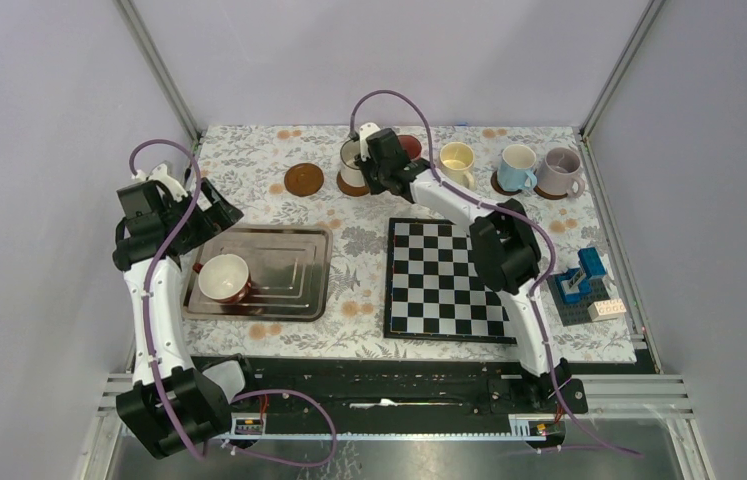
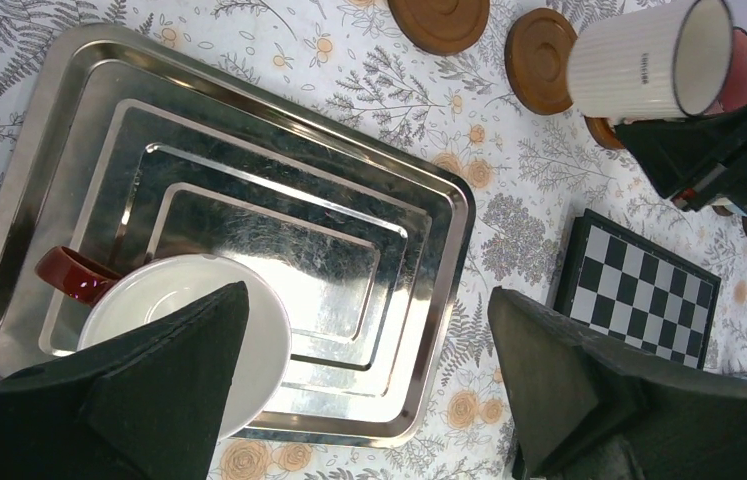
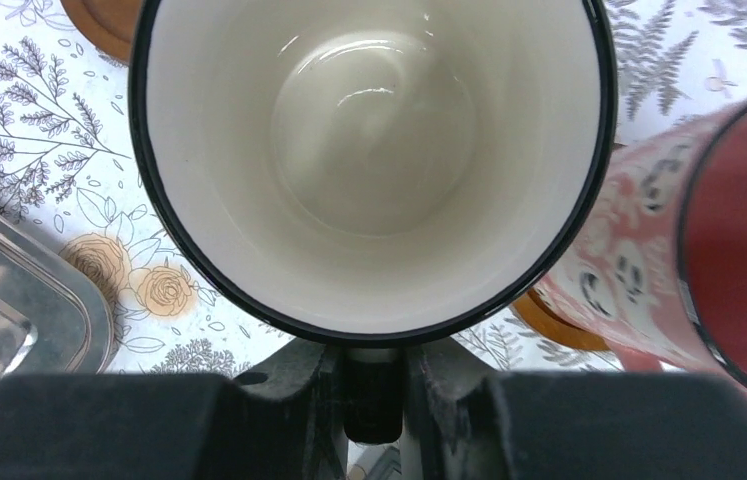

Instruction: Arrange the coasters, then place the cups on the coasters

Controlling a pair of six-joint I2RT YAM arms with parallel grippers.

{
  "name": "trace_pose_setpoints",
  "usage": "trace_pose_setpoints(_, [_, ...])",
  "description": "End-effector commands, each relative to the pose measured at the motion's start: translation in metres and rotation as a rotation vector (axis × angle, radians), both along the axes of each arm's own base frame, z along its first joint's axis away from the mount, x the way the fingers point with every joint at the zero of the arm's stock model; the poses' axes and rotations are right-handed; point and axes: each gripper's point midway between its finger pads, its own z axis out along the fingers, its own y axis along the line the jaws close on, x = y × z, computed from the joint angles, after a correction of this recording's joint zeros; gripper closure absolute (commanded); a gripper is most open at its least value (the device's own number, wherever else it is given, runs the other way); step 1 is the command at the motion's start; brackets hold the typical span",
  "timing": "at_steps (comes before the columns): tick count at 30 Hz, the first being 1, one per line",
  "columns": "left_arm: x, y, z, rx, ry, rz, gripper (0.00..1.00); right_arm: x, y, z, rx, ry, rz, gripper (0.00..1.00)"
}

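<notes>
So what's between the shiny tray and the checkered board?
Just bare flowery tablecloth lies between the tray and the chessboard. The top view shows it best.

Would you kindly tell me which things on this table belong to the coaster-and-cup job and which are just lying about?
Job: coasters, white mug, pink mug, cream-yellow mug, light blue mug, lilac mug, dark-red mug.
Lying about: metal tray, chessboard, toy bricks.
</notes>
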Motion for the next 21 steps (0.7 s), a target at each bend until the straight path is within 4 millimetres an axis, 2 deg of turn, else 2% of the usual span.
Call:
trace_pose_setpoints(1, [0.005, -0.001, 0.015, -0.001, -0.071, -0.014, 0.01, 0.022, 0.033, 0.060, 0.122, -0.140, 0.053, 1.00])
trace_pose_setpoints(10, [0.003, -0.001, 0.015, -0.002, -0.075, -0.011, 0.01, 0.041, 0.040, 0.040, 0.078, -0.110, 0.038, 1.00])
trace_pose_setpoints(21, [0.003, 0.000, 0.014, -0.012, -0.078, -0.012, 0.01, 0.045, 0.033, 0.023, 0.055, -0.067, 0.030, 1.00])
